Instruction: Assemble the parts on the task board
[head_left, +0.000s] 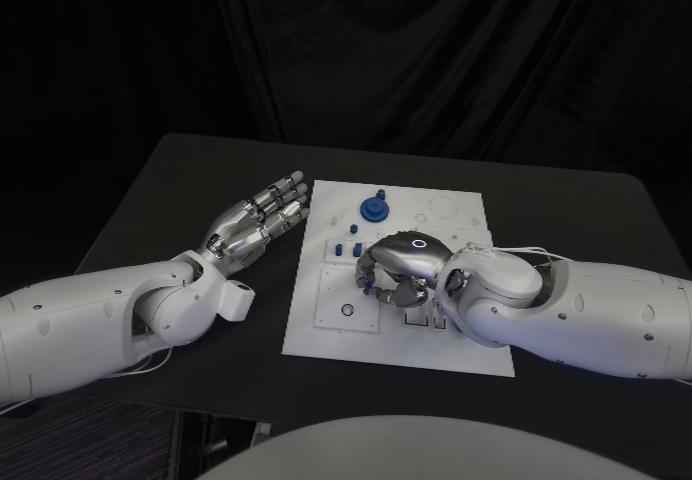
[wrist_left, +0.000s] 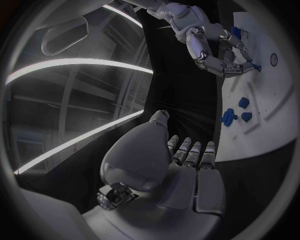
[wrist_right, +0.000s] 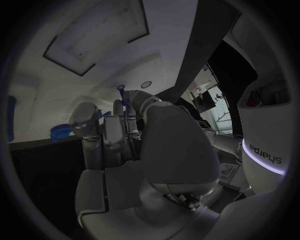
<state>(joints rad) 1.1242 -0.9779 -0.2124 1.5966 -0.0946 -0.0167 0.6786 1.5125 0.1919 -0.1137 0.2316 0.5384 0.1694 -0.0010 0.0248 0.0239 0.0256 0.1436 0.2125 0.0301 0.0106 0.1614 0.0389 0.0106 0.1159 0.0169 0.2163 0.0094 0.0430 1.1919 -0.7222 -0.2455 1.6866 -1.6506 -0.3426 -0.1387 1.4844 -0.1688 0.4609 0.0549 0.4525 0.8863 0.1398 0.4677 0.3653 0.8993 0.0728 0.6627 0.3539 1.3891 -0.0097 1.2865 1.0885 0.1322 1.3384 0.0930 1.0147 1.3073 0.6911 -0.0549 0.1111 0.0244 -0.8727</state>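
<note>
Right hand working at the task board, left hand standing clear.

The right hand (head_left: 400, 268) curls down over the middle of the white task board (head_left: 325, 335), apparently pinching a small blue part (wrist_left: 256, 66); the grip itself cannot be confirmed. The left hand (head_left: 264, 220) lies empty with fingers spread beside the board, probably leaving room. A blue gear-like part (head_left: 375, 208) stands near the far edge.

Blue parts (head_left: 375, 208) dot the white task board (head_left: 325, 330) (marked with black outlines and circles) on the black table (head_left: 188, 180).
</note>
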